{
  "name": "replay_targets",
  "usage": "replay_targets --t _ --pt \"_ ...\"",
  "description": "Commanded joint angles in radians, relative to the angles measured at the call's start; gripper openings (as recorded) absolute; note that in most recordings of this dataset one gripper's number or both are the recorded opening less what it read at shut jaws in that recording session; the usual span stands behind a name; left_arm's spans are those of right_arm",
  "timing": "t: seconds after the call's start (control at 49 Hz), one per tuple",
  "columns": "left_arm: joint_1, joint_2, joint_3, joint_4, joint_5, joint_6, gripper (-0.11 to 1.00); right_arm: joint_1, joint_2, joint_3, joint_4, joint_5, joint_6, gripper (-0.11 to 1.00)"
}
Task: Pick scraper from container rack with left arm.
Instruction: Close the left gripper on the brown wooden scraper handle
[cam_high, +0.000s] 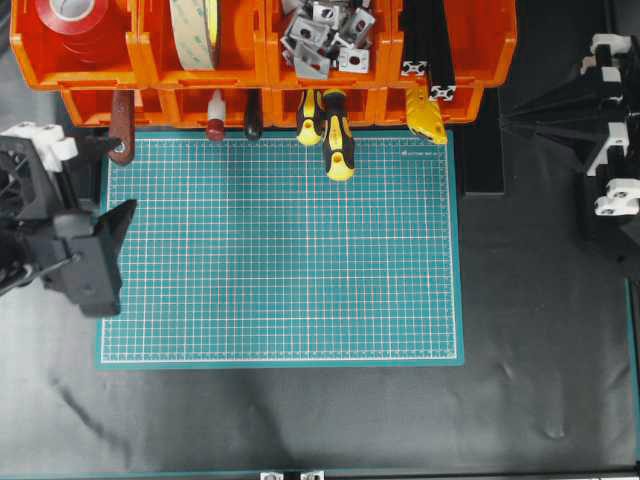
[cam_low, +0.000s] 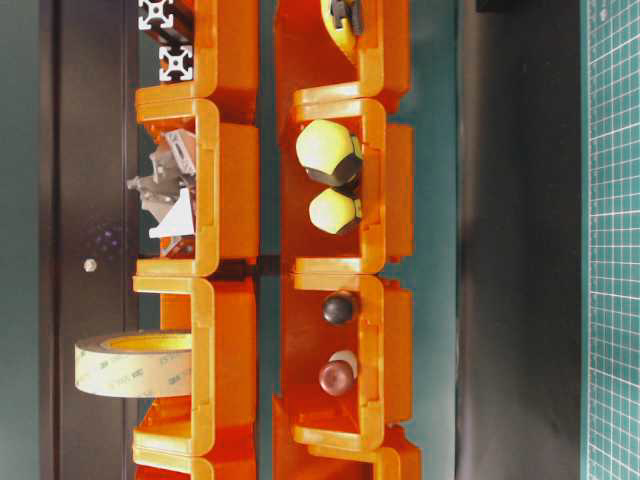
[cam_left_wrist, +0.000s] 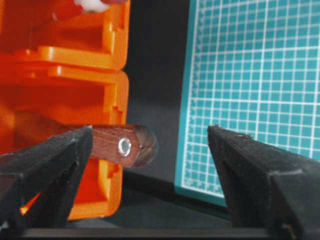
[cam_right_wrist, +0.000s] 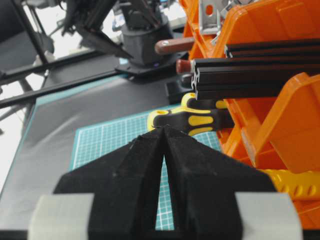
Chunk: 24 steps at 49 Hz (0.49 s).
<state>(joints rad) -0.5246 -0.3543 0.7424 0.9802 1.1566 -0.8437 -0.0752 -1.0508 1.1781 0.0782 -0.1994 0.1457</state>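
Note:
The scraper (cam_high: 122, 125) lies in the lower left bin of the orange container rack (cam_high: 90, 105). Its reddish-brown handle sticks out over the mat's corner, and the blade is hidden inside the bin. My left gripper (cam_high: 118, 175) is open at the handle's end. In the left wrist view the handle end with its metal-ringed hole (cam_left_wrist: 127, 145) sits between the fingers. It is close to the left finger (cam_left_wrist: 50, 160) and apart from the right finger (cam_left_wrist: 250, 165). My right gripper (cam_high: 505, 120) is shut and empty at the right of the rack; its tips (cam_right_wrist: 164, 129) are together.
The green cutting mat (cam_high: 280, 250) lies in front of the rack. Two yellow-and-black screwdrivers (cam_high: 335, 135), a small red-handled tool (cam_high: 215, 120) and a yellow knife (cam_high: 428, 118) stick out of the lower bins. Tape rolls (cam_high: 75, 20) and metal brackets (cam_high: 325, 35) fill the upper bins.

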Motion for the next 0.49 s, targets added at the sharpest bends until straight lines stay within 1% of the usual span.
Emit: replay_targets --t 0.0,0.286,0.469 --pt "0.029 0.006 0.0 0.008 -0.021 0.017 0.91 -0.003 0.006 -0.032 0.0 -0.003 0.0 0.01" --pt "0.086 0.015 0.008 0.008 -0.038 0.129 0.91 -0.009 0.005 -0.032 0.002 -0.003 0.002 0.01" --pt "0.112 0.012 0.025 0.008 -0.041 0.146 0.91 -0.009 0.002 -0.032 0.002 -0.003 0.002 0.01"
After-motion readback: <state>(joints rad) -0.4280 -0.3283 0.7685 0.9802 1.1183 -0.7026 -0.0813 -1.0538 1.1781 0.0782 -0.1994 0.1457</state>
